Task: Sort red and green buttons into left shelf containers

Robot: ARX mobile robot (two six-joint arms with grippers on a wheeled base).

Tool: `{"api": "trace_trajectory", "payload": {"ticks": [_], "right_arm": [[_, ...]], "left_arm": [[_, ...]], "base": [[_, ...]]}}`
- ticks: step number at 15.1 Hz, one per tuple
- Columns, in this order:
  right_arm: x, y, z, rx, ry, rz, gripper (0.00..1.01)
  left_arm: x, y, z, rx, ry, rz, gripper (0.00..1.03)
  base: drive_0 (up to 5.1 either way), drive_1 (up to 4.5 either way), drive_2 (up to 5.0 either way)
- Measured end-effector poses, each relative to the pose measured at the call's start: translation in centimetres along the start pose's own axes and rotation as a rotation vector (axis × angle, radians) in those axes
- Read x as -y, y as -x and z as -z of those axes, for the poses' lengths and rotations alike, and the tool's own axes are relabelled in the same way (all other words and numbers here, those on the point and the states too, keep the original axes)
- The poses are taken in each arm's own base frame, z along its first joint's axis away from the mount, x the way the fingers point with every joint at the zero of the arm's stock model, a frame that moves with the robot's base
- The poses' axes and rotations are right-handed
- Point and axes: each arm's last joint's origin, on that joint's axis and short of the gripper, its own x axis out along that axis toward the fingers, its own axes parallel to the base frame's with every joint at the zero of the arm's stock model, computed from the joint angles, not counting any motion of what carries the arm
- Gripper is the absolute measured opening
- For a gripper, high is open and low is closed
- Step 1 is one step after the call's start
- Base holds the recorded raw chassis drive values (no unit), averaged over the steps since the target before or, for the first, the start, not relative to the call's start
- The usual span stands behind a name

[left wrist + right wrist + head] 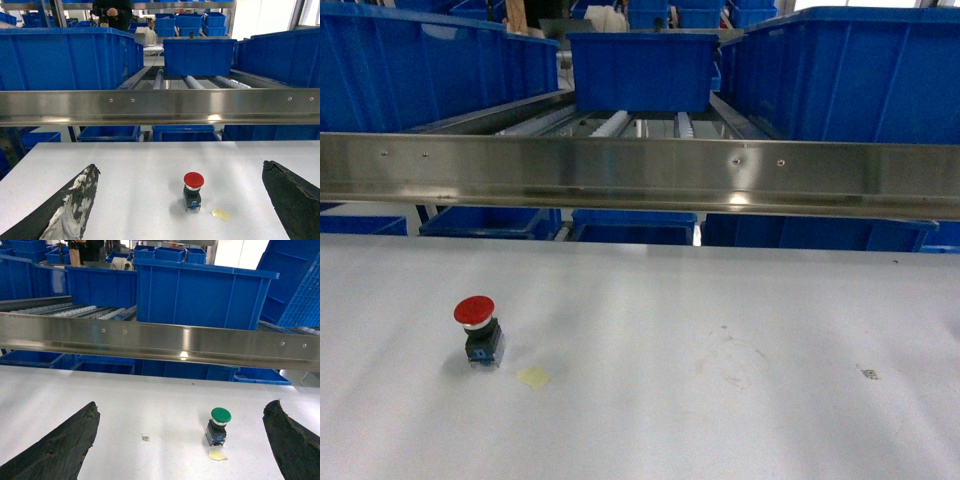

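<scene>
Two grippers hang spread and empty over a white table (720,300), the left gripper (180,200) facing an upright red button (193,190), the right gripper (180,440) a green button (219,426); an off-centre pinch could topple either top-heavy button, far short of the blue bins (410,60).

Bright, even overhead light fills all three views. The steel rail (640,175) carries soft glare patches, strongest just right of middle. The white table (720,300) looks washed pale, with faint grey shading. The red button (478,331) casts only a weak, short shadow. A blown-out white window glows far right in both wrist views. The head view is slightly soft and grainy; the near finger (65,207) in the left wrist view is blurred
</scene>
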Motion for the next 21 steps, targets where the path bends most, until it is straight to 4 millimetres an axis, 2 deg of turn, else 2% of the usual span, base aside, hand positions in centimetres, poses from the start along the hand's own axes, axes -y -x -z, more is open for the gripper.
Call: {"api": "trace_trajectory", "payload": {"ticks": [18, 21], "right_arm": [[0.0, 0.0, 0.0, 0.002, 0.002, -0.001, 0.98], [0.0, -1.5, -0.3, 0.002, 0.015, -0.011, 0.98]], "left_arm": [[0.0, 0.0, -0.1, 0.005, 0.000, 0.008, 0.98], [0.2, -1.5, -1.1, 0.029, -0.016, 0.066, 0.98]], "base": [[0.0, 0.00, 0.0], [0.0, 0.00, 0.0]]}}
